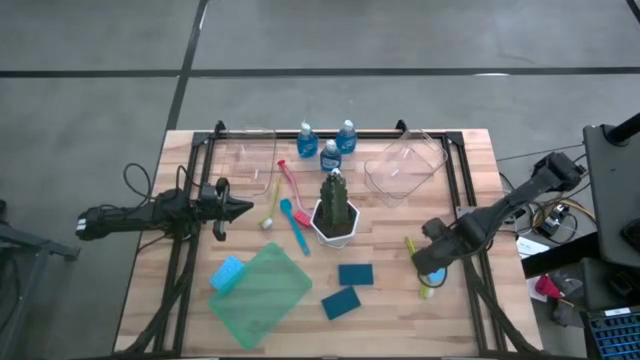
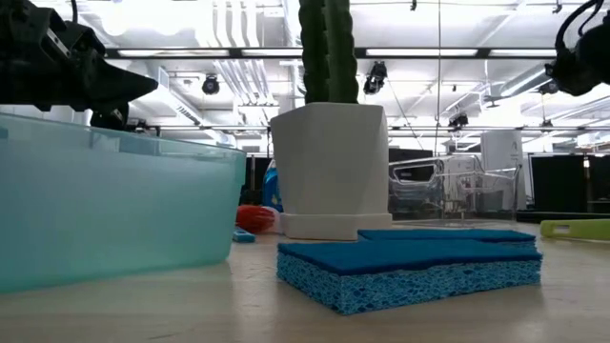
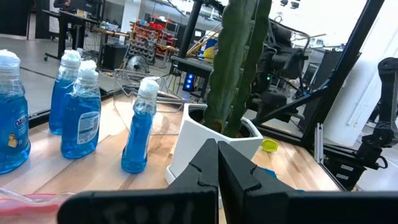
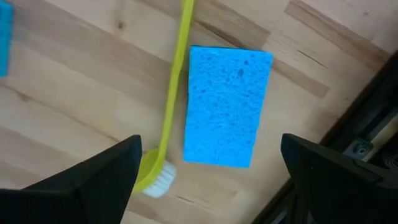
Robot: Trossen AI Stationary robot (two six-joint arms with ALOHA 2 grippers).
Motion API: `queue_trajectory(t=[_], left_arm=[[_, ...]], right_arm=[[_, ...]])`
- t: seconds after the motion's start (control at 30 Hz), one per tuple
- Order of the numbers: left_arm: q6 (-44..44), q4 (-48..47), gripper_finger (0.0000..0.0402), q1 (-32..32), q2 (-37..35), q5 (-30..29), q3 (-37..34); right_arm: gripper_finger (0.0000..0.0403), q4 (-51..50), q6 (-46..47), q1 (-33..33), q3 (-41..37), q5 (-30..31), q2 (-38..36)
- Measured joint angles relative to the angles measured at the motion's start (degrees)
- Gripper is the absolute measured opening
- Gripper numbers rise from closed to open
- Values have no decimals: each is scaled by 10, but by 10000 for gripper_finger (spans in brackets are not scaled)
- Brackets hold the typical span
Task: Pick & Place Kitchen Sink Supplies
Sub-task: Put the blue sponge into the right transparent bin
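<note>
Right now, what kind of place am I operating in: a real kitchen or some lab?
Most likely a robotics lab or workshop, not a kitchen. The supplies sit on a bare wooden table over a concrete floor, and the low view shows an open industrial ceiling with strip lights and equipment racks behind.

The wooden table (image 1: 190,300) carries bottles (image 1: 330,153), sponges (image 1: 355,274), brushes (image 1: 296,228).

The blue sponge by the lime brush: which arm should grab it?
The right. Its open gripper hangs right above the sponge and brush. The left gripper is shut, across the table.
</note>
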Motion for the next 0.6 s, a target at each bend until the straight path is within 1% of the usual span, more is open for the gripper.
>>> queue_trajectory(t=[0.1, 0.2, 0.3, 0.5, 0.6], left_arm=[[0, 0, 0, 0, 0, 0, 0], [0, 0, 0, 0, 0, 0, 0], [0, 0, 0, 0, 0, 0, 0], [0, 0, 0, 0, 0, 0, 0], [0, 0, 0, 0, 0, 0, 0]], right_arm=[[382, 3, -8, 0, -7, 0, 16], [382, 38, -9, 0, -26, -8, 26], [382, 82, 1, 0, -58, -17, 26], [382, 94, 8, 1, -93, -26, 22], [382, 117, 6, 1, -105, -26, 21]])
